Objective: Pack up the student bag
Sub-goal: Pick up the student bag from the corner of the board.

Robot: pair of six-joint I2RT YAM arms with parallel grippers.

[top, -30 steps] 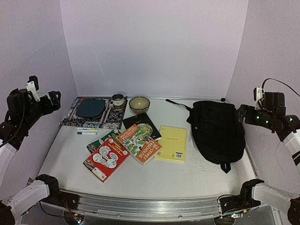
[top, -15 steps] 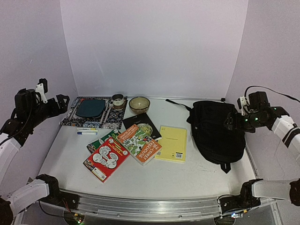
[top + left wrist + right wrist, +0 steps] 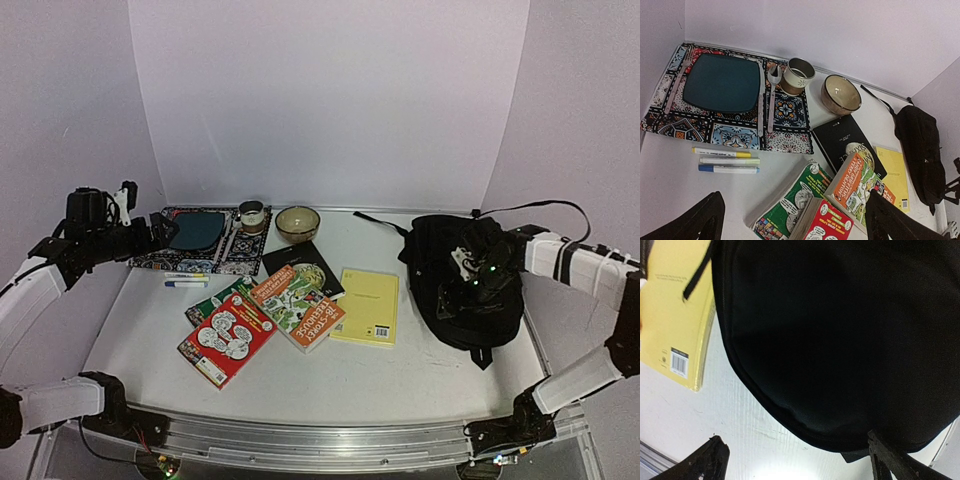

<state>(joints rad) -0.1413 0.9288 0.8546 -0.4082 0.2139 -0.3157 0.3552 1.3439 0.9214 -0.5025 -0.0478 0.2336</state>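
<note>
The left gripper (image 3: 795, 197) and right gripper (image 3: 794, 440) are wide open, empty. Right hangs over the student bag (image 3: 840, 340). 1 book (image 3: 298, 305) says "STOREY TREEHOUSE".

White shells joined by black joints, black cable (image 3: 530, 204) looped over right arm (image 3: 577, 262), green wrist lights (image 3: 492, 268) lit, left gripper (image 3: 158, 232) moulded black

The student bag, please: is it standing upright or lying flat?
Lying flat: the student bag sprawls broad side down on the table, seen from above.
</note>
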